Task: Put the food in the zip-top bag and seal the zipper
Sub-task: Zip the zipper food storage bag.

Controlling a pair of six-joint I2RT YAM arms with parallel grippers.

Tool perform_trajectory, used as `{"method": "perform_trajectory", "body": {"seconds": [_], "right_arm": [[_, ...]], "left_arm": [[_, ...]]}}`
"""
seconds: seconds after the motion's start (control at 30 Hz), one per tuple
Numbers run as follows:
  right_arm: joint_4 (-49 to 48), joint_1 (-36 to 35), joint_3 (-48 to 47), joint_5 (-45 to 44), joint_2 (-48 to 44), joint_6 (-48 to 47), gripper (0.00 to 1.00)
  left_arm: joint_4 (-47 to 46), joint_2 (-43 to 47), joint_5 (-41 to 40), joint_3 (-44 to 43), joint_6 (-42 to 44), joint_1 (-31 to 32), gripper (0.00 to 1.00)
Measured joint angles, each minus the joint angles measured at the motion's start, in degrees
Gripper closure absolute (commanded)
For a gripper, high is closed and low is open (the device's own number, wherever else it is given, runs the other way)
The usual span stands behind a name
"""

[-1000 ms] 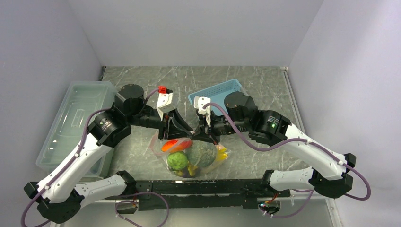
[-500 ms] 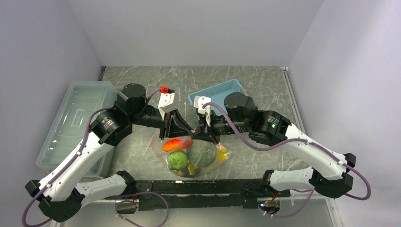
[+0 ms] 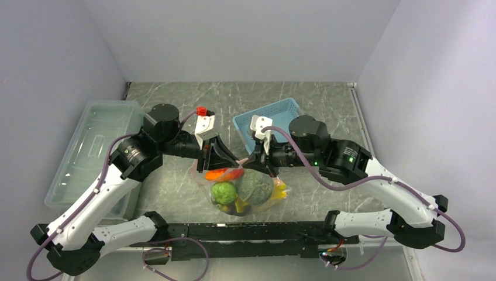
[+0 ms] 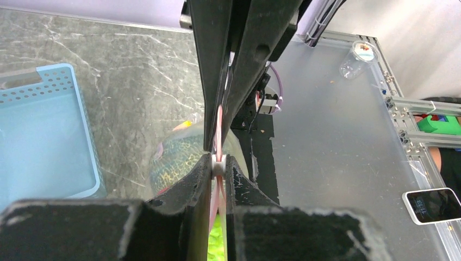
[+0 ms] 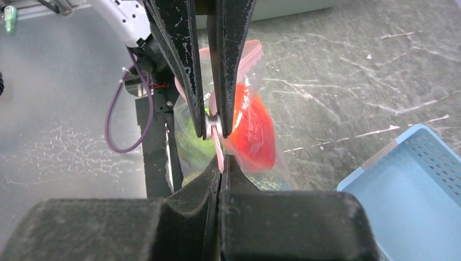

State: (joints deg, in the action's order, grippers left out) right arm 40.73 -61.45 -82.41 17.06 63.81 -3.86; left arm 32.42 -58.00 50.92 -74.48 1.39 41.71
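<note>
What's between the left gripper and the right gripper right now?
Only a short stretch of the zipper, which the left gripper and the right gripper both pinch. The right wrist view shows it best.

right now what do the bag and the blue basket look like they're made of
The bag: thin, clear, glossy soft plastic film, probably; the fruit shows through and it crumples. The basket: stiff light-blue plastic, likely moulded, with rows of holes in its wall.

Pink zipper [image 5: 219, 153], red-orange fruit [image 5: 253, 130], light-blue basket [image 5: 414, 148]
</note>
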Motion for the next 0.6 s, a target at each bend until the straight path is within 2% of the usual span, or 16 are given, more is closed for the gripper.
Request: {"method": "perform_trajectory", "body": {"seconds": [0.6], "right_arm": [[0.0, 0.0, 0.0, -8.6, -6.8, 1.1, 1.0]], "left_arm": [[2.6, 2.1, -3.5, 0.0, 1.2, 0.0, 1.0]]}}
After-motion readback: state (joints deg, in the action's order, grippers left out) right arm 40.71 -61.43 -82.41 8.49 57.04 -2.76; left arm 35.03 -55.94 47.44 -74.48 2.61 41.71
